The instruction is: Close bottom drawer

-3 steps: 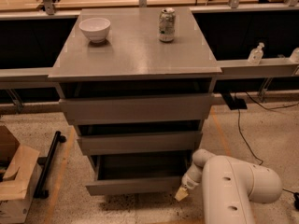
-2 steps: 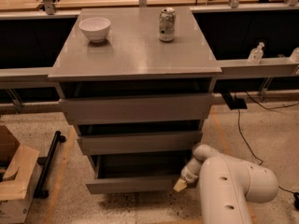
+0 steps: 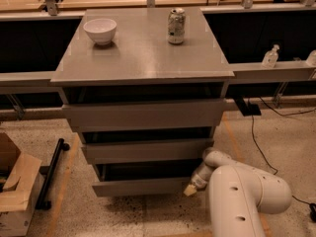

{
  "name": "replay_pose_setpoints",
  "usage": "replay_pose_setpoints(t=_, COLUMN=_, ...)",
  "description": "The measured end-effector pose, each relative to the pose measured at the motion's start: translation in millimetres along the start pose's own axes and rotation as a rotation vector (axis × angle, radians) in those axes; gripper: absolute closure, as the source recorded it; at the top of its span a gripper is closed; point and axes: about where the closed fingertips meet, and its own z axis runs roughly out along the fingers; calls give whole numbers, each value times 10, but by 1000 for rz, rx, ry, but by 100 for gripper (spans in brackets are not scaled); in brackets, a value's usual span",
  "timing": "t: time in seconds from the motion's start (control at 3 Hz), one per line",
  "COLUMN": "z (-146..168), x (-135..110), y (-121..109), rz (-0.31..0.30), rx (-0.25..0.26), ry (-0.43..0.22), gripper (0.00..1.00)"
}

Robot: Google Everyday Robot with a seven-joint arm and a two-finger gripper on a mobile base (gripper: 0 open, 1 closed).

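Note:
The bottom drawer [image 3: 140,185] is the lowest of three in the grey cabinet [image 3: 143,58]. Its plain flat front stands out a little past the middle drawer [image 3: 145,150], with a dark gap above it. My gripper [image 3: 191,189] is at the end of the white arm [image 3: 237,191], low at the drawer front's right end, and it looks to be touching that corner. The arm's wrist hides the drawer's right edge.
A white bowl [image 3: 100,30] and a drink can [image 3: 176,25] stand on the cabinet top. A cardboard box [image 3: 15,186] and a black bar [image 3: 52,171] lie on the floor to the left. Cables [image 3: 256,137] run on the floor to the right. A counter ledge [image 3: 276,70] holds a small bottle [image 3: 270,56].
The bottom drawer has slid inward toward the cabinet. My gripper has moved with it, staying at the drawer front's right end.

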Motion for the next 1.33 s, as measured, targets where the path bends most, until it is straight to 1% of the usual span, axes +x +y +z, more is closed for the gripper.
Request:
replay_pose_setpoints(t=0.33, z=289, x=-115, y=-154, rz=-41, rx=30, ry=6, gripper=100)
replay_pose_setpoints(t=0.67, z=288, x=-106, y=-149, rz=-42, rx=32, ry=6, gripper=100)
replay_pose_setpoints(t=1.0, z=69, x=-369, y=-466, rz=-71, rx=116, ry=-64, gripper=100)
replay_pose_setpoints(t=1.33, z=-43, x=-477, y=-598, rz=-83, rx=156, ry=-100, gripper=100)
